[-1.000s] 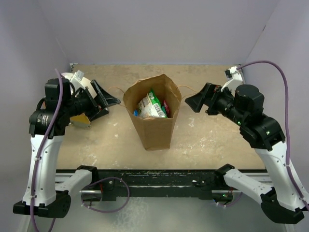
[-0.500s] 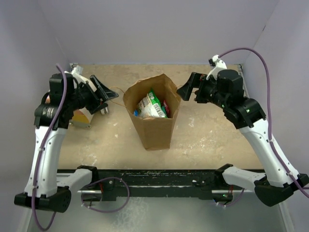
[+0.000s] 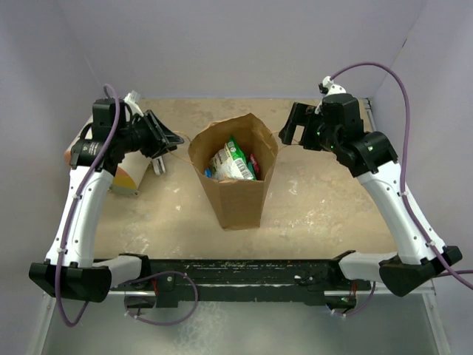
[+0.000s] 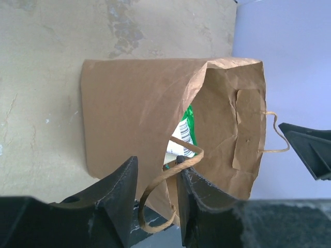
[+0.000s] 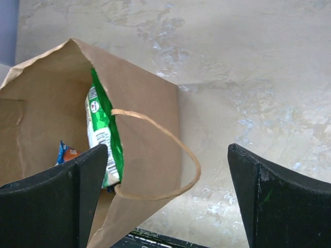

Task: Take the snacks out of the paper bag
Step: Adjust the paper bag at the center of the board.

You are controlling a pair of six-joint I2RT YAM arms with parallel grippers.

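The paper bag (image 3: 236, 194) stands upright mid-table with its mouth open. Inside it show the snacks: a green-white packet (image 3: 233, 161) (image 5: 101, 134) (image 4: 185, 129) and a small blue one (image 5: 66, 152) below it. My left gripper (image 3: 170, 140) (image 4: 156, 160) is at the bag's left side, jaws partly narrowed with a gap. The left twisted handle (image 4: 160, 181) loops between them and touches one finger. My right gripper (image 3: 288, 133) (image 5: 167, 148) is wide open at the bag's right side, with the right handle (image 5: 176, 142) between its fingers, untouched.
A cream cylinder with an orange end (image 3: 122, 176) lies left of the bag, under the left arm. Lilac walls close in the table on three sides. A black rail (image 3: 236, 270) runs along the near edge.
Both arms have swung in and back toward the bag's handles. The left jaws have narrowed around the left handle. The right jaws stay wide and now straddle the right handle.
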